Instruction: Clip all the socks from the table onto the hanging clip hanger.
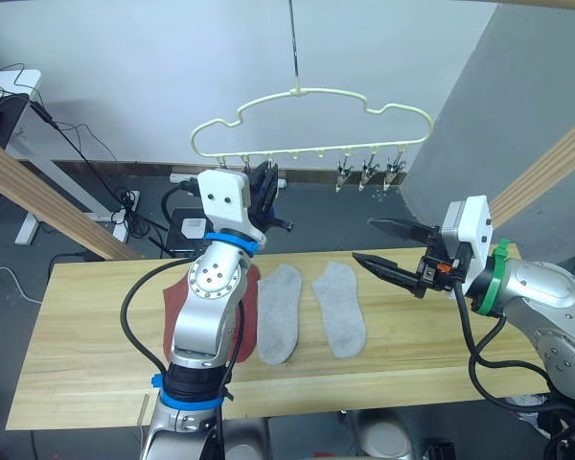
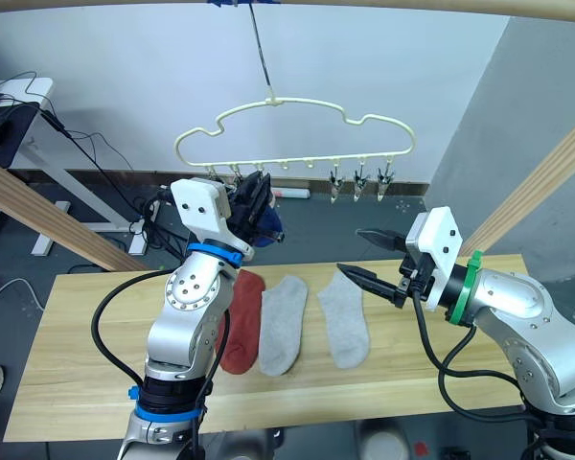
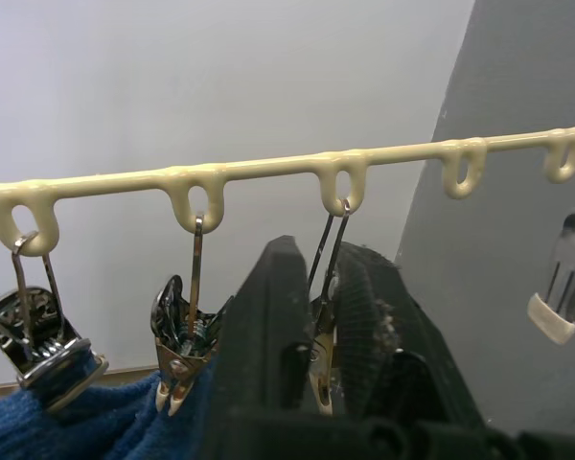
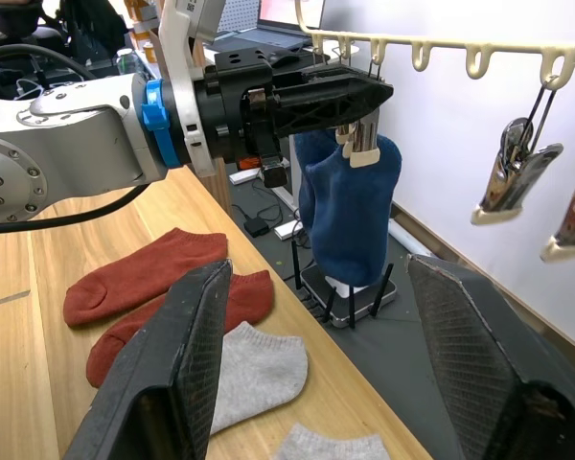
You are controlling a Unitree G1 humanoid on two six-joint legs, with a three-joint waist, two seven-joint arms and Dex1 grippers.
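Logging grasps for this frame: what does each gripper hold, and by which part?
The left gripper is shut on a small metal clip of the pale-yellow wire clip hanger, squeezing its body. The right gripper is open, holding nothing.

Silver arms with black cables, blue and green rings, black claws.

Pale-yellow hanger [image 2: 297,129]; blue [image 4: 350,206], rust-red [image 4: 144,283], lt-grey socks [image 2: 347,316]; wood-grain table [image 2: 96,364].

Two rust-red socks [image 4: 144,278] and two light grey socks [image 2: 283,324] lie mid-frame on the surface [image 2: 77,335]. Two blue socks [image 4: 350,206], probably, hang overlapping from one clip hanger [image 2: 297,129].
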